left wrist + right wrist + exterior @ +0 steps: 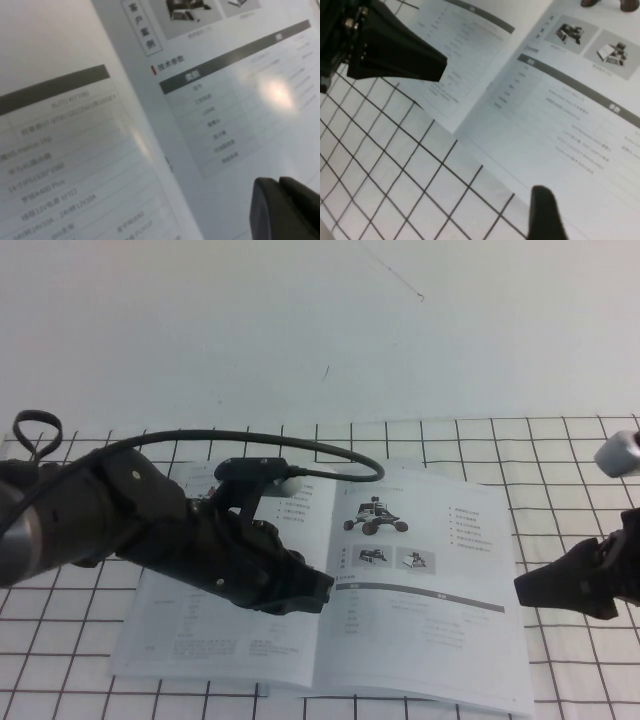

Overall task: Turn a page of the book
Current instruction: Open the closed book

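Note:
The book [250, 655] lies open and flat on the grid mat. Its right-hand page [440, 630] shows wheeled-robot photos, a grey bar and tables. My left gripper [322, 590] is shut and empty, low over the left page just beside the spine. In the left wrist view its closed fingertips [282, 210] hang close above the right page near the grey bar [235, 57]. My right gripper [522, 590] sits at the book's right edge. In the right wrist view it [546, 215] hovers over the page's edge [485, 145], with the left gripper [432, 67] across the book.
The black-lined grid mat [560, 460] covers the near table, with bare white surface [300, 320] behind it. A black cable [330, 448] arcs over the book's top edge. A grey-white object [620, 452] sits at the far right.

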